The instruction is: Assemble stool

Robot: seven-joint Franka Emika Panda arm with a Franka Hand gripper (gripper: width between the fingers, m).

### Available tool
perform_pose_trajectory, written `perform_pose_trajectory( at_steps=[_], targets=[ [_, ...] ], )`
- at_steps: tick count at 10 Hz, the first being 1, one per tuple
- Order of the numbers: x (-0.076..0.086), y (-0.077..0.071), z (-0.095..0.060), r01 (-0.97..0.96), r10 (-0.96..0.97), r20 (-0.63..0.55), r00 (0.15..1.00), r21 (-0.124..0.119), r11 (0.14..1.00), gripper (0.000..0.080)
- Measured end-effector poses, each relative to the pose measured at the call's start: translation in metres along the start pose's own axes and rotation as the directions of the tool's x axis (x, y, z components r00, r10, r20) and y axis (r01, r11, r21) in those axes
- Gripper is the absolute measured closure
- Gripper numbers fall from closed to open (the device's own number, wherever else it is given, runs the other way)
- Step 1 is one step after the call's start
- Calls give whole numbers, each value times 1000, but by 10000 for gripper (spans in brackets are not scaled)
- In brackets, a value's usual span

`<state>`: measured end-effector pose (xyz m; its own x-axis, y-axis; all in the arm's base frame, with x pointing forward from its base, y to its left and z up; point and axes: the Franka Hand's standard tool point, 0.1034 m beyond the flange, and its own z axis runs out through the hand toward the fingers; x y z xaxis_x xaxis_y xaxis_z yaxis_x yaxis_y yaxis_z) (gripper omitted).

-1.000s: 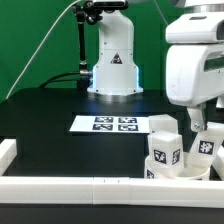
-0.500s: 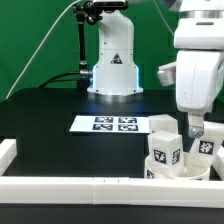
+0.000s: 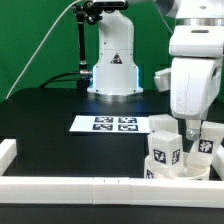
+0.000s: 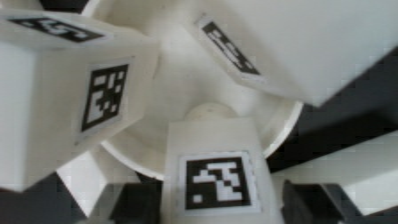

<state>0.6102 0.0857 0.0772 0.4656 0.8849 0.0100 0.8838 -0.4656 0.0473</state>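
Starting at the exterior view's left, you see a white border rail (image 3: 8,150) standing on a black table (image 3: 50,150), with a second rail (image 3: 80,187) running along the near edge. Next comes the marker board (image 3: 112,124), lying flat in front of the arm's white base (image 3: 112,60) (a green backdrop sits behind it). Further right, the stool (image 3: 180,160) stands against the near rail: a round seat (image 4: 178,150) lying with tagged block legs (image 3: 165,150) pointing upward from it. Your gripper (image 3: 191,130) hangs directly above, its fingers reaching down between the legs.

From the wrist view, a tagged leg (image 4: 217,175) sits between the fingers, and they press on it.

Judging by this, leg fitting is in hand; your next move probably calls for seating or twisting that leg squarely without nudging its neighbours.
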Motion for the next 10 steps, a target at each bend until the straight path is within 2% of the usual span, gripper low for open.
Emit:
perform_pose_trajectory(
  at_steps=[2, 3, 6, 7, 10],
  targets=[
    [-6, 4, 0, -112, 112, -2, 994, 2, 994, 466],
    [-9, 6, 1, -230, 230, -4, 973, 6, 973, 466],
    [-7, 10, 2, -551, 550, -44, 834, 10, 835, 466],
    [-7, 10, 2, -582, 582, -44, 812, 11, 813, 466],
    [-7, 11, 2, -755, 755, -44, 655, 22, 656, 465]
  ],
)
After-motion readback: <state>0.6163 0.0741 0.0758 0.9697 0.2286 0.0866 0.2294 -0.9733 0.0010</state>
